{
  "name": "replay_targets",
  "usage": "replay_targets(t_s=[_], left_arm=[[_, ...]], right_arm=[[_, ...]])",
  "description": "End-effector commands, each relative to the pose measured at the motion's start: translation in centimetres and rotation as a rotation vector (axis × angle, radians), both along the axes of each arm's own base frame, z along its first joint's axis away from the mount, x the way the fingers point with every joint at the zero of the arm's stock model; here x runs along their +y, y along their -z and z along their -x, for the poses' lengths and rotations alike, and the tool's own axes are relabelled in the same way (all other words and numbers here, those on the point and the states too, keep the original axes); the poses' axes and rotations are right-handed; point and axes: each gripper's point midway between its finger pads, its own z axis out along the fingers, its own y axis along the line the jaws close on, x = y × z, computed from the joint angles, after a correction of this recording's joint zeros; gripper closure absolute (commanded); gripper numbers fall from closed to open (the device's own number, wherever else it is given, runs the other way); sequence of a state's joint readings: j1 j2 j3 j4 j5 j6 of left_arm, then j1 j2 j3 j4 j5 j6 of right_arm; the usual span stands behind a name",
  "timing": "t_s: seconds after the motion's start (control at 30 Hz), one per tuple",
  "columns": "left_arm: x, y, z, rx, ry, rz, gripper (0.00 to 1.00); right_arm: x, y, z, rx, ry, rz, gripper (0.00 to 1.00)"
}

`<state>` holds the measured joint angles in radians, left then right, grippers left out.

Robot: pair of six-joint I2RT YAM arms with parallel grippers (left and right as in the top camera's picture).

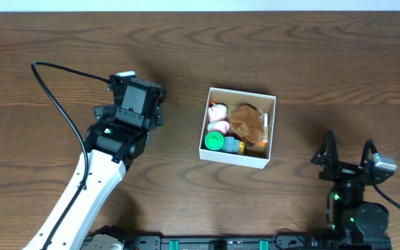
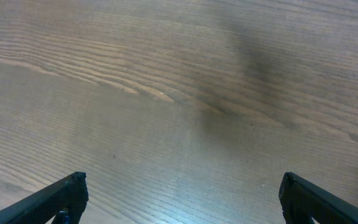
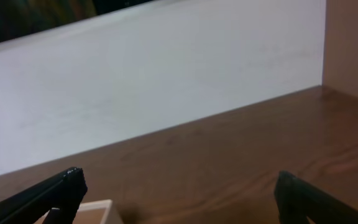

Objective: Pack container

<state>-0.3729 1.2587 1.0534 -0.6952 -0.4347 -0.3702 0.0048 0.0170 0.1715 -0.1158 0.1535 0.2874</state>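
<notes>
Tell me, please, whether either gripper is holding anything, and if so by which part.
Nothing is held. The left gripper is open over the table, and the right gripper is open too, with nothing between its fingers.

A wood-grain table [image 1: 311, 62] with a soft sheen carries a box [image 1: 233, 158] of matt white cardboard. Inside lie a fuzzy brown plush [image 1: 247, 120] and a smooth green plastic toy [image 1: 214, 142]. The left arm [image 1: 82, 191] has a smooth white casing.
</notes>
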Motion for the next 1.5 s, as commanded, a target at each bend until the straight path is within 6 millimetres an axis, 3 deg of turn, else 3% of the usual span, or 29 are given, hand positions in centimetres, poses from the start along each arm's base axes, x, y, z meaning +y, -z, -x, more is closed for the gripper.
replay_targets(t_s=[0.0, 0.17, 0.37, 0.6, 1.47], left_arm=[[0.4, -1.5, -0.4, -0.044, -0.027, 0.004, 0.02], [0.4, -1.5, -0.4, -0.044, -0.027, 0.004, 0.02], [0.4, -1.5, -0.4, -0.044, -0.027, 0.004, 0.02], [0.4, -1.5, -0.4, -0.044, -0.027, 0.004, 0.02], [0.4, -1.5, -0.4, -0.044, -0.027, 0.004, 0.02]], right_arm=[[-0.2, 1.9, -0.6, 0.006, 0.007, 0.016, 0.01], [0.5, 4.2, -1.3, 0.018, -0.032, 0.058, 0.01], [1.0, 4.5, -1.4, 0.042, -0.060, 0.190, 0.01], [1.4, 6.6, -1.3, 0.125, -0.086, 0.174, 0.01], [1.4, 6.6, -1.3, 0.126, -0.086, 0.174, 0.01]])
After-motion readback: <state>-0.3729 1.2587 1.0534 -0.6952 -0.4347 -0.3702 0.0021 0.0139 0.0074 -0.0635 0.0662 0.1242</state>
